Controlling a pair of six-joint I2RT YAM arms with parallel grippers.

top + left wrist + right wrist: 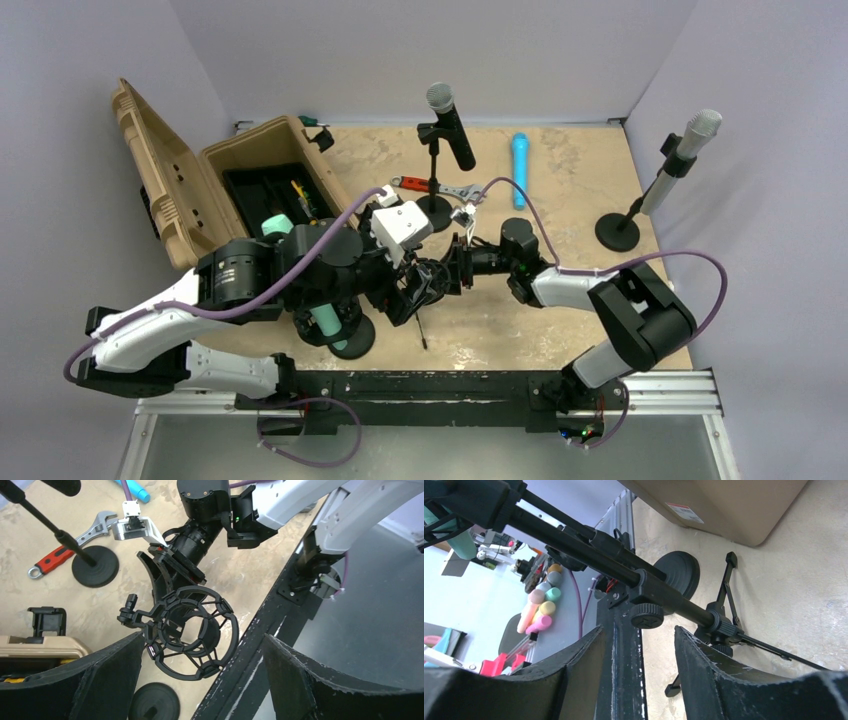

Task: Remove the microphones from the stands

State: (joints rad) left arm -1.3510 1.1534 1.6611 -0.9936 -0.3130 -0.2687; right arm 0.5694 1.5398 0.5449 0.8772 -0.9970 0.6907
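Your left end effector [200,645] is hovering wide open, empty, over shock mount [192,630]; right end effector [636,630] sitting half open at stand pole [664,592]; far-left case [250,140] holding tools [300,195].

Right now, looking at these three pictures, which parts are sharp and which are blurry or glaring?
Top external view: even, soft light, faint shadows, a wet-looking sheen on the table towards its near edge. Left wrist view: the black shock mount is crisp; the left gripper's fingers are dark and slightly soft. Right wrist view: the stand pole is sharp, the bright background washed out.
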